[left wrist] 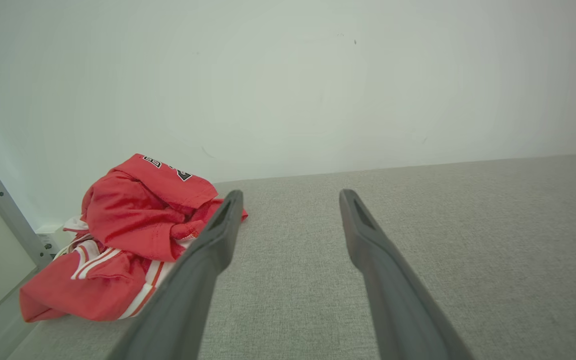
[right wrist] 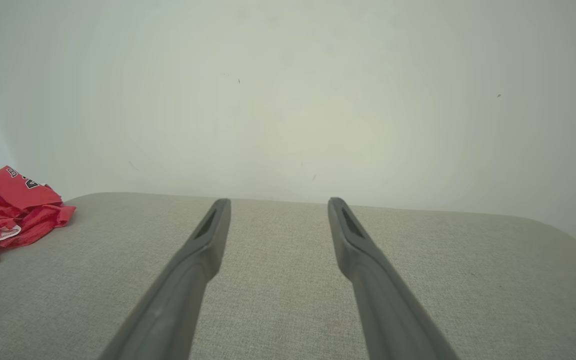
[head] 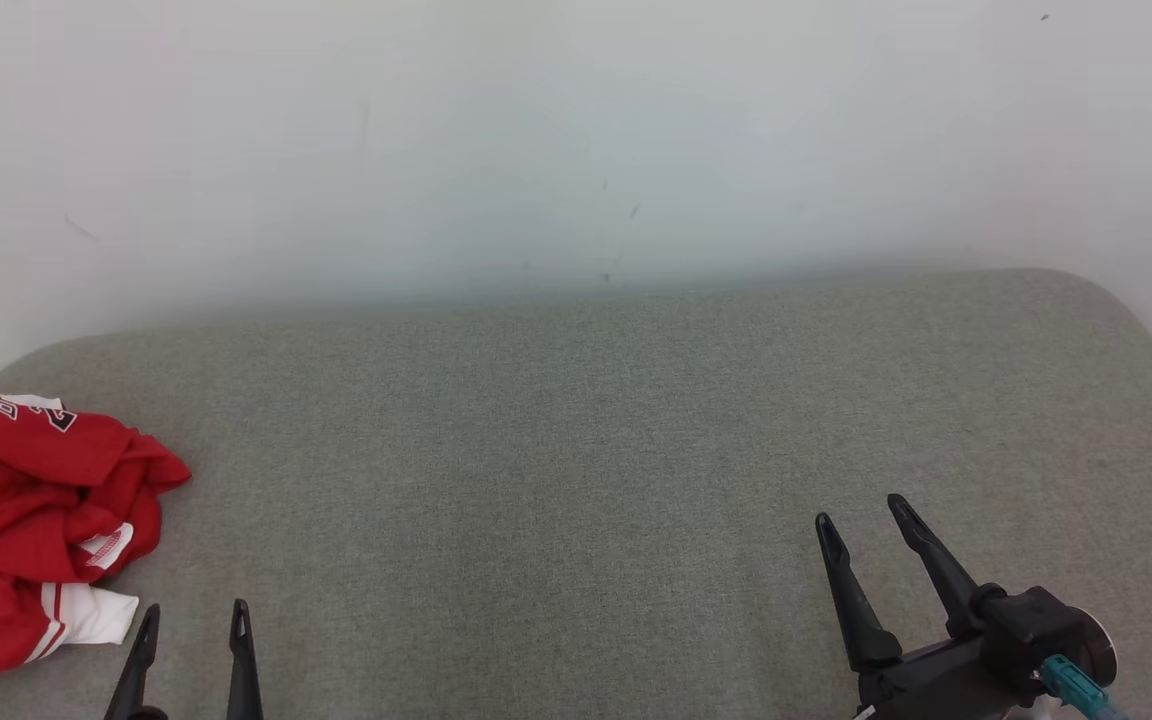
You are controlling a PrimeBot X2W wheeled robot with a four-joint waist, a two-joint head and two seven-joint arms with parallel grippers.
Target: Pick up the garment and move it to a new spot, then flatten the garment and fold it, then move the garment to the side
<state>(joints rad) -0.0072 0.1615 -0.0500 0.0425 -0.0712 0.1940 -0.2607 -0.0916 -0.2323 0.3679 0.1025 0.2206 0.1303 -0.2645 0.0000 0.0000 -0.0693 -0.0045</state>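
Garment (head: 36, 510): lying crumpled, red with white trim, at the left end of the bench (head: 576, 450), stretching roughly front to back along it. Left end effector (head: 195, 608) hovering over the bench's near-left part, spread wide and empty, just beside the heap, clearly nearer; right end effector (head: 858, 509) hanging open and empty toward the bench's right end, well apart. Judging a short leftward reach unobstructed.

Red jersey (head: 31, 500) with white stripe trim and black lettering, crumpled in a loose heap, lying at the far left end of the grey fabric surface (head: 576, 450)
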